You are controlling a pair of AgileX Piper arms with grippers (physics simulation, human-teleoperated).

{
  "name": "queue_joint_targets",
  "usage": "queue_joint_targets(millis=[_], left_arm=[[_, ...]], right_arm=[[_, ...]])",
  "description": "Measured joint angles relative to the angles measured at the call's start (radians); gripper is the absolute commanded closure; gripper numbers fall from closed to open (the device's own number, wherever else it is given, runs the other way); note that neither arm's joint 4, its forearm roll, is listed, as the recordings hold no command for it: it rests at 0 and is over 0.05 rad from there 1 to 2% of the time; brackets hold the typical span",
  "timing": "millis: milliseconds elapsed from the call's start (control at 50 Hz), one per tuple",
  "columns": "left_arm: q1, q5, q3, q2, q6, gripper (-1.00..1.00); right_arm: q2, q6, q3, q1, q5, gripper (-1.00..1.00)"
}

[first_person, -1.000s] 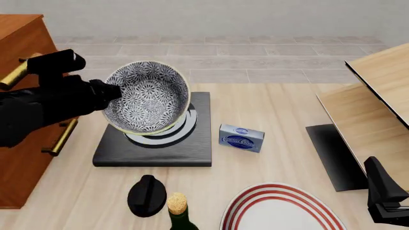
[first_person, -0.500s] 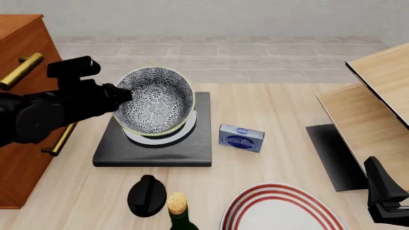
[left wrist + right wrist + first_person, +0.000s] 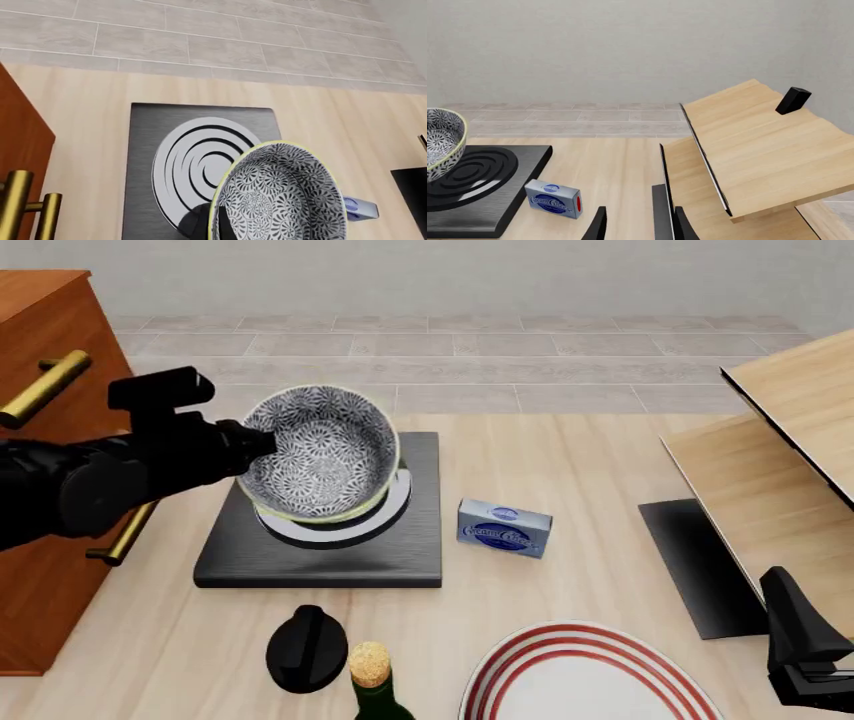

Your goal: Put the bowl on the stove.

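The blue-and-white floral bowl (image 3: 324,452) hangs tilted just over the burner rings of the black stove (image 3: 320,545); I cannot tell whether it touches them. My left gripper (image 3: 254,442) is shut on the bowl's left rim. In the left wrist view the bowl (image 3: 280,197) sits over the stove (image 3: 193,160), with one finger (image 3: 224,227) inside the rim. My right gripper (image 3: 805,645) rests at the table's front right, open and empty, far from the bowl. The right wrist view shows its fingers (image 3: 598,225) apart, with the bowl (image 3: 440,137) and the stove (image 3: 477,185) far off.
A blue box (image 3: 505,527) lies right of the stove. A red-ringed white plate (image 3: 587,680), a corked bottle (image 3: 371,680) and a black knob-like object (image 3: 307,648) sit at the front. A wooden cabinet (image 3: 40,330) stands left, and a wooden shelf (image 3: 787,440) with a thin black panel (image 3: 694,560) stands right.
My left gripper has moved right and lowered with the bowl, bringing it down closer to the burner rings. The right arm has not moved.
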Motion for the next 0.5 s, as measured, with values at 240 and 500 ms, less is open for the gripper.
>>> queue_joint_targets(millis=[240,500], left_arm=[[0.021,-0.029,0.0,0.03,0.011,1.0],[0.033,-0.062,-0.004,0.07,0.024,1.0]], right_arm=[[0.0,0.0,0.0,0.0,0.0,-1.0],[0.0,0.0,0.0,0.0,0.0,-1.0]])
